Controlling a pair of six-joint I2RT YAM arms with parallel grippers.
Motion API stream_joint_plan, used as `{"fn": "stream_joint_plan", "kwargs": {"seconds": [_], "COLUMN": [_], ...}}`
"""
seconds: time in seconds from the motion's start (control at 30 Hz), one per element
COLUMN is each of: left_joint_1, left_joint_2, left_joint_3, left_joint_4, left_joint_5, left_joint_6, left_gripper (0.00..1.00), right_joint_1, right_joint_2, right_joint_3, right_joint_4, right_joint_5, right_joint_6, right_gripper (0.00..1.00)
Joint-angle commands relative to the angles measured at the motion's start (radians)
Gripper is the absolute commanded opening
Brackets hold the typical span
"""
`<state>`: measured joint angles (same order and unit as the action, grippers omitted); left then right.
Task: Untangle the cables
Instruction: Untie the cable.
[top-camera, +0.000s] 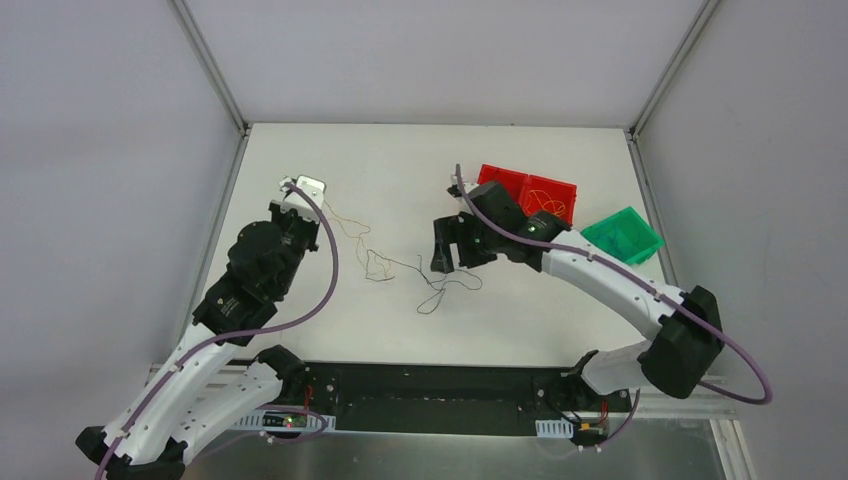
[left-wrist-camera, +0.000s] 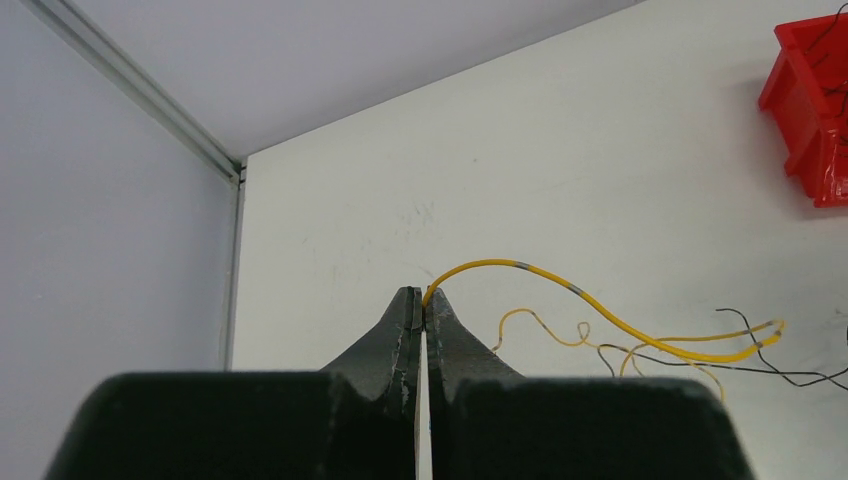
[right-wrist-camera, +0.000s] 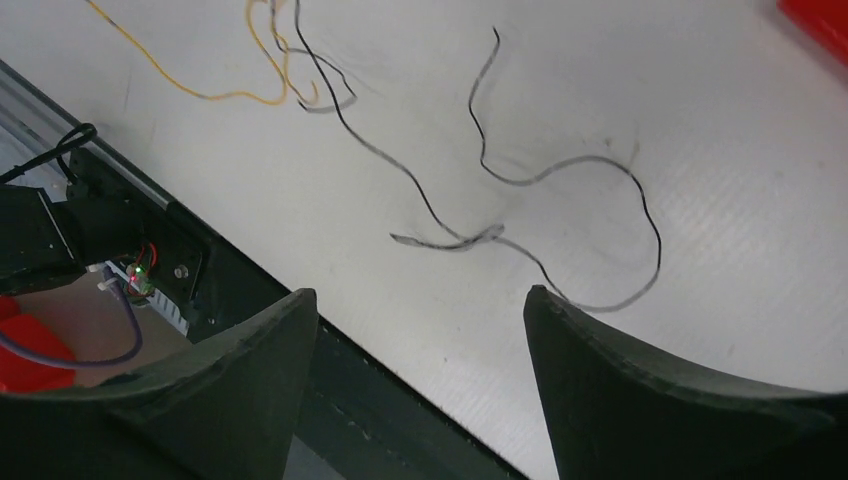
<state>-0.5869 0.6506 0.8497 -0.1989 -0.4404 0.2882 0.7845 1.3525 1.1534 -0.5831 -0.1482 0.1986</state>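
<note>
Jaws pressed flat together on my left gripper (left-wrist-camera: 421, 300) pinched one end of the yellow cable (left-wrist-camera: 560, 283), while those of my right gripper (right-wrist-camera: 420, 320) stood wide apart with nothing between them. Over the white table (top-camera: 560, 320) my two arms sat well apart, I judge so that the pinned end could serve as an anchor while strands were drawn sideways. Red bins (top-camera: 528, 193), holding thin wires, and a green bin (top-camera: 622, 236) stood far right, likely for sorted strands. The cables (top-camera: 400, 265) trailed between my grippers, loosely crossed near the middle. A dark cable (right-wrist-camera: 560, 170) curled just beneath my open right gripper, probably my next pick.
</note>
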Motion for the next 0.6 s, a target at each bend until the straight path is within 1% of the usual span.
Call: {"fn": "stream_joint_plan", "kwargs": {"seconds": [0.0,0.1,0.2,0.3,0.43,0.57], "left_joint_1": [0.012,0.012,0.012,0.012,0.012,0.012], "left_joint_2": [-0.019,-0.021,-0.028,-0.039,-0.037,-0.039], "left_joint_3": [-0.004,-0.006,-0.005,-0.007,-0.01,-0.015], "left_joint_4": [0.031,0.03,0.03,0.03,0.03,0.03], "left_joint_5": [0.053,0.047,0.04,0.038,0.03,0.04], "left_joint_6": [-0.003,0.007,0.015,0.022,0.028,0.024], "left_gripper": [0.0,0.0,0.0,0.0,0.0,0.0], "right_joint_1": [0.019,0.018,0.02,0.023,0.024,0.027], "right_joint_2": [0.106,0.197,0.301,0.367,0.398,0.393], "right_joint_3": [0.047,0.077,0.143,0.192,0.202,0.202], "right_joint_4": [0.222,0.312,0.334,0.336,0.359,0.372], "right_joint_5": [-0.035,-0.037,-0.058,-0.13,-0.226,-0.331], "right_joint_6": [-0.125,-0.149,-0.189,-0.24,-0.238,-0.202], "right_gripper": [0.78,0.77,0.75,0.72,0.72,0.72]}}
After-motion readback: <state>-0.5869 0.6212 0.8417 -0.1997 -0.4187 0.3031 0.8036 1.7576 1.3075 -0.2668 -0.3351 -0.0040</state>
